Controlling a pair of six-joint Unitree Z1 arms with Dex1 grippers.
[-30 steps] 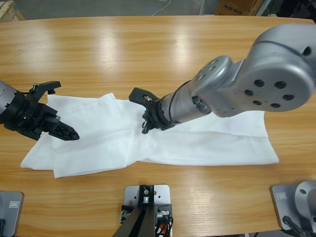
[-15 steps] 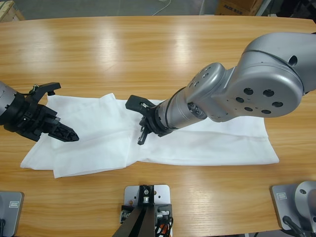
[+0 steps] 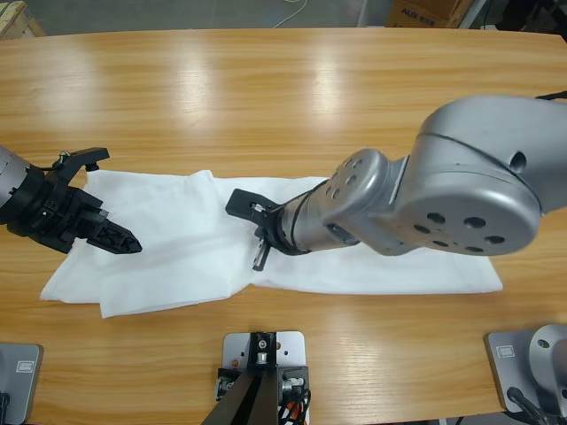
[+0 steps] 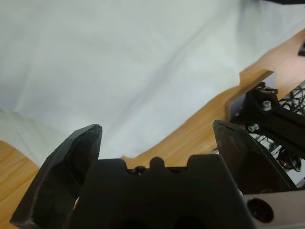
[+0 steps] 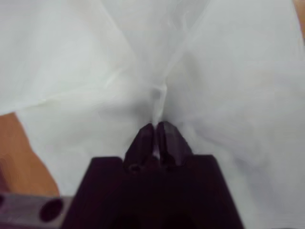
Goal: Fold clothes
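The clothes are one white T-shirt (image 3: 177,257) lying mostly flat across the middle of the wooden table (image 3: 266,97). My left gripper (image 3: 120,239) hovers over the shirt's left end with its jaws wide open and nothing between them; the left wrist view shows white cloth (image 4: 119,57) beyond the left gripper (image 4: 157,129). My right gripper (image 3: 260,257) is at the shirt's middle, shut on a pinched ridge of fabric. In the right wrist view the right gripper (image 5: 156,126) has its jaws pressed together with cloth (image 5: 228,71) puckering away from them.
The right arm's big silver elbow (image 3: 461,190) hangs over the shirt's right half and hides part of it. A cardboard box (image 3: 425,11) stands beyond the table's far edge at the right, and another box (image 3: 11,18) at the far left corner.
The right gripper has moved toward the table's front edge with the pinched cloth, and the shirt has shifted only slightly to the right. The left gripper has stayed in place.
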